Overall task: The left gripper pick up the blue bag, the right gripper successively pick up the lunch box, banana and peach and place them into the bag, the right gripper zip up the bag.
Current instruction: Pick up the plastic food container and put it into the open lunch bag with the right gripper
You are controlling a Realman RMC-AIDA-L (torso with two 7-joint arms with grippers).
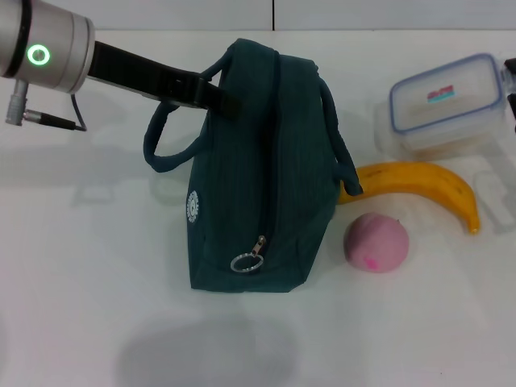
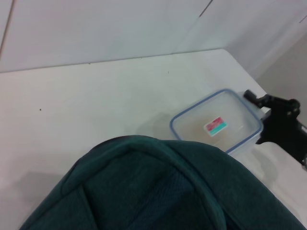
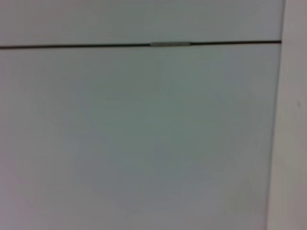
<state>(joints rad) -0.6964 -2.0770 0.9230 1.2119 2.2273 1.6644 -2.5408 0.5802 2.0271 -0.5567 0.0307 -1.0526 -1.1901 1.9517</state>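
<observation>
Reaching in from the left, the left pincer (image 1: 216,95) sits at the upper left edge of the blue bag (image 1: 262,169), right where one loop handle meets the fabric. Its black links run into the bag's top; how wide the fingers stand cannot be told, nor whether they have hold of the handle. The arm behind it carries a silver cuff with a lit green ring.

The bag stands upright on the white tabletop (image 1: 72,266), zipper running along its top toward the camera, the silver ring pull hanging at the near end. A small round white logo shows on the side facing the left arm.

Beyond the bag from the left pincer, on the far side, the lunch box (image 1: 445,103) is held up off the table by the right pincer, lid on, red and blue sticker up. The banana (image 1: 419,187) lies just nearer than the box, one end touching or tucked under the bag's other handle. The peach (image 1: 376,242) rests near the banana, beside the bag's near corner, apart from both.

The right pincer (image 2: 278,124) stands at the lunch box's outer edge, seen from the left wrist as a black linkage beside the lid; its opening cannot be told.

Tabletop is plain white, matte, with soft shadows. Behind it rise pale wall panels split by dark seams. The right wrist view shows only such a pale panel and one dark seam.
</observation>
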